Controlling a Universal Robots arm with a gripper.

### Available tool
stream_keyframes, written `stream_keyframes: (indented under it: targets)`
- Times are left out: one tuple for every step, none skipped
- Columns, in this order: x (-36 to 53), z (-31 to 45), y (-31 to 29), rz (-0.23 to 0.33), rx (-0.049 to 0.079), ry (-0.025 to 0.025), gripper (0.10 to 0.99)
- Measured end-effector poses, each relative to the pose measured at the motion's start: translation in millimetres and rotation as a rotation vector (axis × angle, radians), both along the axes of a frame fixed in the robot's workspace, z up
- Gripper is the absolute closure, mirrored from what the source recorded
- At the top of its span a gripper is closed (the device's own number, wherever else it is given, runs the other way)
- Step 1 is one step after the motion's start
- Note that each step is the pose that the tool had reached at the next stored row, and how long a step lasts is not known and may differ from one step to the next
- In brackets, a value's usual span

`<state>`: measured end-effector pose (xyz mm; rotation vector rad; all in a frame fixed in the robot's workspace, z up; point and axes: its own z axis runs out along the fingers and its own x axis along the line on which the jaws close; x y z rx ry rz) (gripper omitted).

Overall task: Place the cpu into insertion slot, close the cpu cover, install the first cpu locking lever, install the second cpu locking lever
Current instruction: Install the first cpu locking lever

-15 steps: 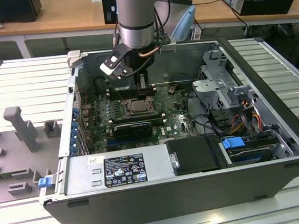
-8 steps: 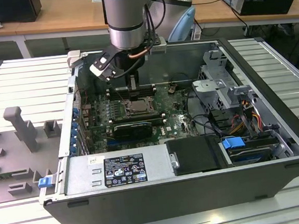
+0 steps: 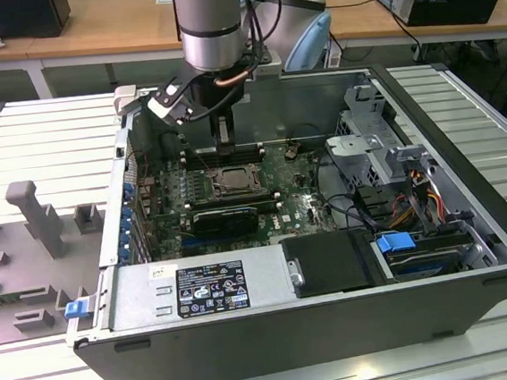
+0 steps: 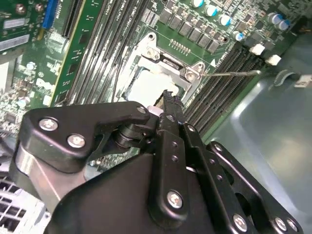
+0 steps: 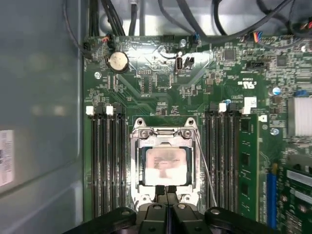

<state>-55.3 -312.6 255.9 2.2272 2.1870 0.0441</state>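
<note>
Chip [image 5: 165, 163]: we see it seated flat under cover [image 5: 135, 163].
Tool [image 5: 165, 189]: narrow, tips together at cover's edge; we judge it is moving just above.

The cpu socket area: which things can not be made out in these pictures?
- First wrist view: the shut pincer covers the near rim of the cpu cover; contact cannot be judged.
- Second wrist view: the pincer's body hides much of the cpu.
- Exterior view: the insertion slot is too small to tell whether the cover is latched.
</note>
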Motion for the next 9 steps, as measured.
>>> stream_keyframes:
  targets:
    - [0.0,7.4,0.0,0.0,0.0,0.0,0.98]
    - [0.0,16.7,0.0,0.0,0.0,0.0,0.98]
    - [0.0,22.3,0.0,0.0,0.0,0.0,0.98]
    - [0.0,24.4,0.0,0.0,0.0,0.0001,0.98]
    - [0.0,24.7,0.0,0.0,0.0,-0.0001,0.98]
    - [0.0,24.8,0.0,0.0,0.0,-0.0002,0.98]
    - [0.0,25.0,0.0,0.0,0.0,0.0,0.98]
    - [0.0,25.0,0.0,0.0,0.0,0.0,0.98]
    - [0.0,25.0,0.0,0.0,0.0,0.0,0.98]
